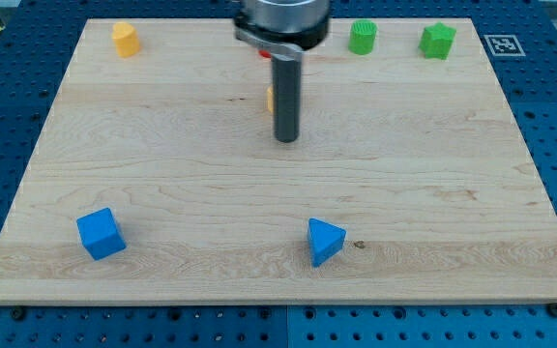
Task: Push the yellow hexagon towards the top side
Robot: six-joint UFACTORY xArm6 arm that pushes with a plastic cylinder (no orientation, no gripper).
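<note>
My tip [286, 139] rests on the wooden board [162, 174], a little above its middle. A sliver of a yellow block [270, 97] shows at the rod's left edge, just above the tip. The rod hides most of it, so I cannot make out its shape. Another yellow block [124, 39], with a rounded outline, stands near the view's top left corner, far from the tip.
A red sliver [264, 53] peeks out beside the arm's head at the top. Two green blocks [363, 37] [438, 41] stand at the top right. A blue cube [100, 234] sits at the bottom left and a blue triangular block [324, 241] at the bottom middle.
</note>
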